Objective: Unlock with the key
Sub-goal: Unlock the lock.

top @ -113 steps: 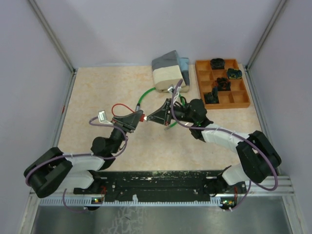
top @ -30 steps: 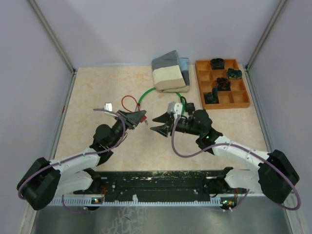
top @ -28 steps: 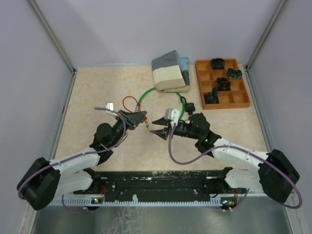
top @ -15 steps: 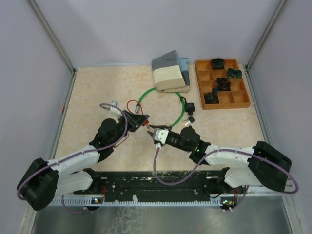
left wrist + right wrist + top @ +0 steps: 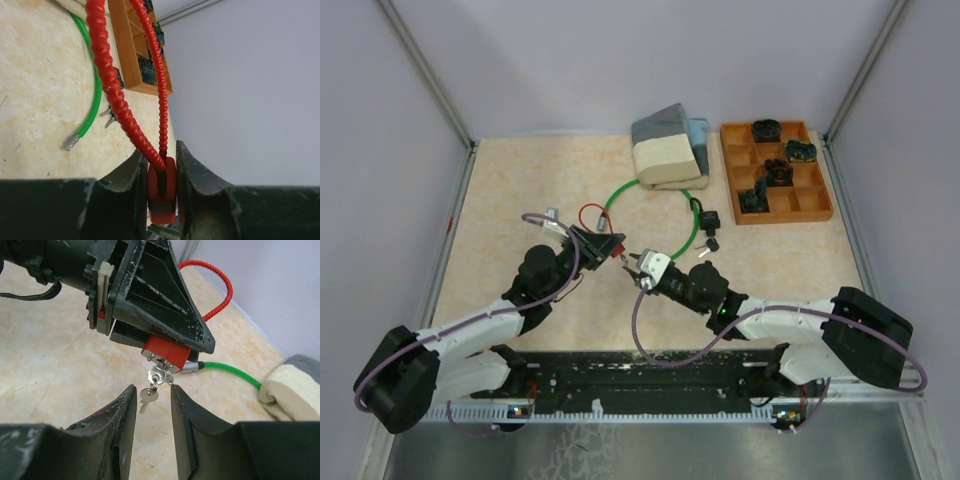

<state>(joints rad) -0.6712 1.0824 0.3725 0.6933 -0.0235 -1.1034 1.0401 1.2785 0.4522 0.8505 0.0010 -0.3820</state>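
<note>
My left gripper (image 5: 159, 170) is shut on a red padlock (image 5: 161, 192), gripping its body by the sides. The lock's red cable loop (image 5: 120, 105) arches away from the fingers. In the right wrist view the red padlock (image 5: 167, 351) hangs under the left gripper (image 5: 150, 295). A silver key (image 5: 158, 374) is in its keyhole, and a second key (image 5: 147, 397) dangles from the ring. My right gripper (image 5: 152, 390) is open, with its fingers on either side of the dangling key and not touching it. In the top view the two grippers meet tip to tip at the padlock (image 5: 616, 243).
A green cable (image 5: 665, 192) loops behind, ending in a bare metal tip near a black lock (image 5: 705, 215) with small keys (image 5: 710, 243). A folded beige and grey cloth (image 5: 665, 150) lies at the back. A wooden tray (image 5: 812, 205) with dark parts sits at the back right.
My right gripper has swung left and closer to the padlock, its jaws part open, now straddling the hanging key. The left gripper shifted slightly, still holding the lock.
</note>
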